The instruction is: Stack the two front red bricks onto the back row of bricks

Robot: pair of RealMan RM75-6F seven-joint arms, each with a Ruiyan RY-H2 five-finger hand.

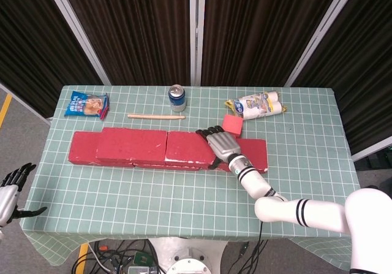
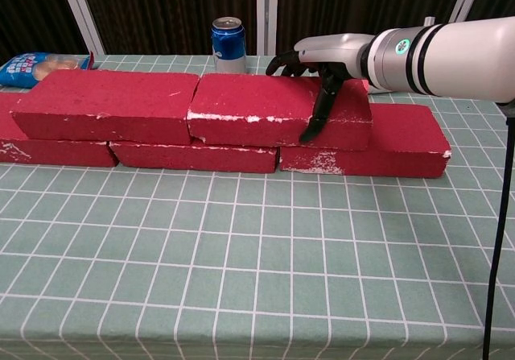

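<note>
Bricks: two red ones sit on top of the back row, so it's a two-layer wall running left to right across the middle of the table
Right hand: draped over the right end of the right top brick, palm on the top face, fingers curled over the back edge and the thumb running down the front face, so it's grasping that brick
Left top brick: end to end with the right one, the two pretty much touching at a slanted seam
Bottom row: pokes out past the top bricks at the far right and a bit at the far left, lower bricks also show under the front edge
Left hand: right at the left edge of the table, a bit above table height, fingers spread with nothing in them
Open room: whole front half of the table is bare green checked cloth, lots of space there; behind the wall it's tighter
Behind the wall: blue soda can at the back middle, wooden stick lying flat just left of it, blue snack bag at the back left corner, white and yellow packet back right, small red block right by the hand's fingers
Room: dark slatted curtain panels with pale frames behind the table, grey floor, cables under the front edge
</note>
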